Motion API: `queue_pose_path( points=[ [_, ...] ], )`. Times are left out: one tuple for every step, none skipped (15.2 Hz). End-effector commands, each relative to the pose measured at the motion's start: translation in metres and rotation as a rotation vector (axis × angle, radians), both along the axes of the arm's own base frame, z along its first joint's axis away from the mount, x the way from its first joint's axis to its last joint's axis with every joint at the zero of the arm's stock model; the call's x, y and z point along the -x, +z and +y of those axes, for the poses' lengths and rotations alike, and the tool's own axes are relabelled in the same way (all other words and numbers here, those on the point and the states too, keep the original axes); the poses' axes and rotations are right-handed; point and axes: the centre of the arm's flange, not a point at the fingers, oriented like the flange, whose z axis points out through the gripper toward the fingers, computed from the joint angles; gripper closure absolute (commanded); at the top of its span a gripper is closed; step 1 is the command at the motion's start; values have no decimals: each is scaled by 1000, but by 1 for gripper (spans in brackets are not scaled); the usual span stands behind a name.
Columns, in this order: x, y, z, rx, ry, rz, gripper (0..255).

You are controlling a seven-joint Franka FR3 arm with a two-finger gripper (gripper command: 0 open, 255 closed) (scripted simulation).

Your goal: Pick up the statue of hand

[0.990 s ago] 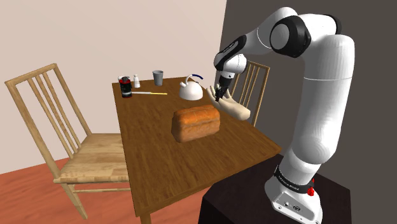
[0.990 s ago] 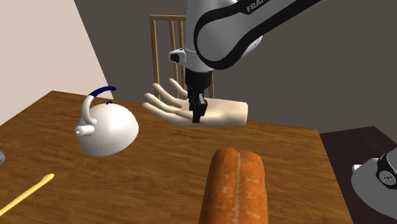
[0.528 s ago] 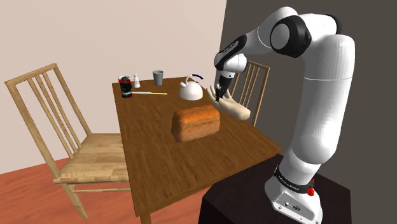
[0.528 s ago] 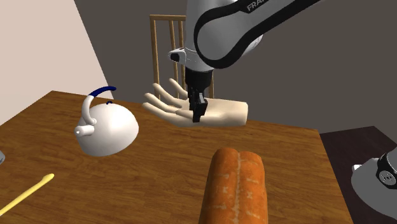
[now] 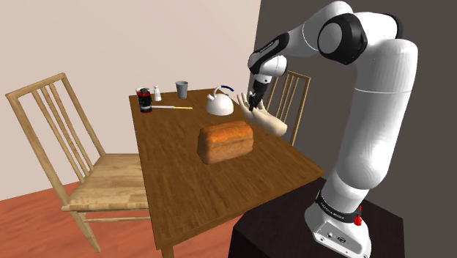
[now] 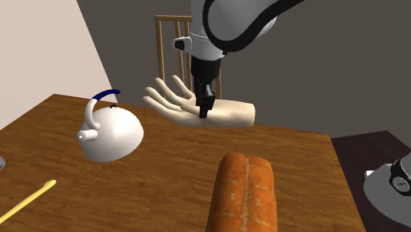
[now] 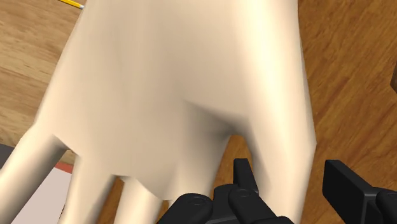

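End effector (image 6: 203,113) clenched on hand statue (image 6: 232,113) at palm edge. Since half-second ago: arm raised, statue risen with it, fingers tipped upward. Statue appears just clear of desk (image 6: 290,165), near kettle (image 6: 112,135). Judgement: grasp holding, lift begun.

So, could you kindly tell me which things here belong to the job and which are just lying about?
Job: cream hand-shaped statue; black fingers clasping it.
Lying about: white kettle with blue handle; brown bread loaf; yellow stick; grey cup; wooden chair; wooden table.
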Motion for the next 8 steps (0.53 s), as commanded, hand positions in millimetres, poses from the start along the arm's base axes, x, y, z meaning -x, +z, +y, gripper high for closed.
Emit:
queue_pose_path(
  points=[
    [0, 14, -2, 1, 0, -2, 255],
    [0, 19, -2, 1, 0, -2, 255],
    [0, 24, -2, 1, 0, -2, 255],
    [0, 29, -2, 1, 0, -2, 255],
    [0, 35, -2, 1, 0, -2, 255],
    [0, 40, -2, 1, 0, -2, 255],
    [0, 41, -2, 1, 0, -2, 255],
    [0, 41, -2, 1, 0, -2, 255]
  ],
)
